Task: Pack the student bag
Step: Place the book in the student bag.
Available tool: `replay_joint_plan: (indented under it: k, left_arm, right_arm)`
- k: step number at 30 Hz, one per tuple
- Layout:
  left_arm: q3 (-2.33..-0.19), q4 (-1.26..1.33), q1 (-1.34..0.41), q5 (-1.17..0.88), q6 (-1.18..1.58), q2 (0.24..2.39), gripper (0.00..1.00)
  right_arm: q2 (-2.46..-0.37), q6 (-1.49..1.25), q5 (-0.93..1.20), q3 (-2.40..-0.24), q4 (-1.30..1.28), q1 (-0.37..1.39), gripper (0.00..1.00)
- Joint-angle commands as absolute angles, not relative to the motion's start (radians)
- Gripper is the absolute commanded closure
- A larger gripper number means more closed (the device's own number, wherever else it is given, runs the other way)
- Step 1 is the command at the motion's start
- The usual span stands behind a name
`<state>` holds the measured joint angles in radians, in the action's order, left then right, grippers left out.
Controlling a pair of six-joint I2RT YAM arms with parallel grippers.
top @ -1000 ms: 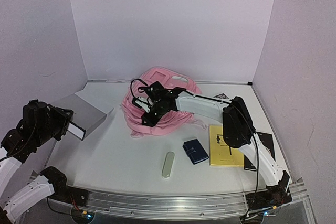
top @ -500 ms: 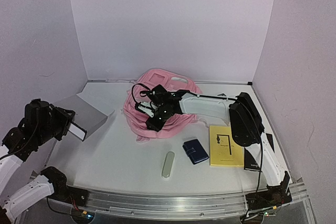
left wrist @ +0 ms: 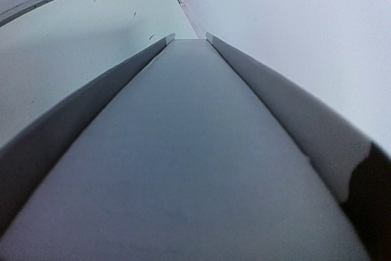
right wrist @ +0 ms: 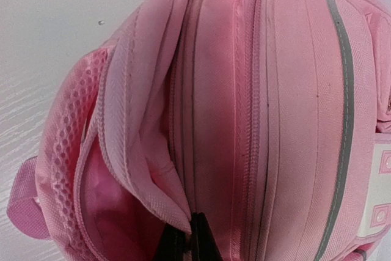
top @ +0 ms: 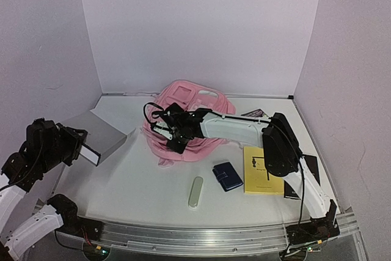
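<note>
The student bag, a large soft pink backpack, lies at the back middle of the table. My right gripper reaches over it and is shut on the edge of its opened zip flap at the bag's left side. In the right wrist view the black fingertips pinch the pink flap edge of the bag, with the pink lining of the opening to their left. My left gripper is shut on the near end of a flat grey book at the far left. That book fills the left wrist view and hides the fingers there.
A yellow book, a navy wallet-like case and a cream pencil case lie in front of the bag. A black book lies at the right edge and a dark item behind the right arm.
My right gripper has shifted slightly left while open and has only now shut on the flap, and the bag's fabric has barely moved. The left arm and grey book have barely moved.
</note>
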<state>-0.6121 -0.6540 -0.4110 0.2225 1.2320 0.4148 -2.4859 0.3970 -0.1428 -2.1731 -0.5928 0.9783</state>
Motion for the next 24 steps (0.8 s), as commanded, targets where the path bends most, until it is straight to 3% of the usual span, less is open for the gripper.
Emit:
replay_joint_plan:
  k: [1,24]
  left_arm:
    - [-0.608,-0.569,-0.412,0.185,1.223,0.413,0.95]
    - [-0.502,-0.252,-0.411,-0.118,1.148,0.448,1.0]
  right_arm:
    - [-2.437,0.399,-0.189,-2.226,-0.609,0.982,1.0]
    - [-2.34,0.247,-0.117,-2.49,-0.582,0.895,1.0]
